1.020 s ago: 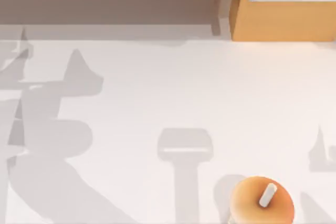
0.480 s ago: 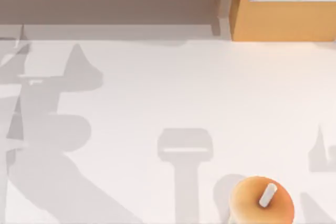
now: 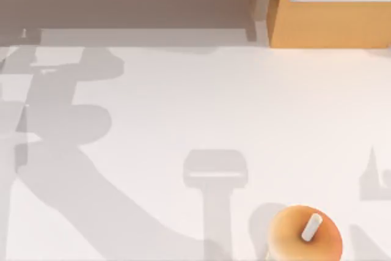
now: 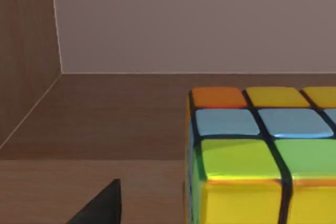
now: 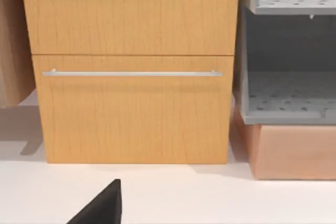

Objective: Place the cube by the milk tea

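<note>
Filling the left wrist view, cube (image 4: 262, 156) cropped, milk tea (image 3: 303, 234) edge-cut

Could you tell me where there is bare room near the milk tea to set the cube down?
The white table lies bare to the left of the milk tea and behind it, up to the wooden cabinet; only shadows cross it. The table's right edge is out of view. The cube sits on a wooden shelf.
</note>
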### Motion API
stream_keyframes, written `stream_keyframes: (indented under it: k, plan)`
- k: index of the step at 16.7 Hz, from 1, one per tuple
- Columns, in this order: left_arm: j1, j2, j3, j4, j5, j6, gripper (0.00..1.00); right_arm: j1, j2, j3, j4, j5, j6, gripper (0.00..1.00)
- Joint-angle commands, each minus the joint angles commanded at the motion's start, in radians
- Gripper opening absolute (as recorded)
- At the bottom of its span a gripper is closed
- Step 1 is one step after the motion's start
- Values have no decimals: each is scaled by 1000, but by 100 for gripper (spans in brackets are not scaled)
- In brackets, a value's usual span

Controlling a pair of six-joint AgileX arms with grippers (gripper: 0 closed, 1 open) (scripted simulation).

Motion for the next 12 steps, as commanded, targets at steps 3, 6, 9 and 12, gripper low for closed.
stream_keyframes:
  k: [3,6,9,12]
  plan:
    - [-3,24,18,-2,-3,1,100,0,0,0,0,0,0,100]
    - [-3,24,18,-2,-3,1,100,0,0,0,0,0,0,100]
    - [-3,24,18,-2,-3,1,77,0,0,0,0,0,0,100]
    - [-3,24,18,-2,-3,1,55,0,0,0,0,0,0,100]
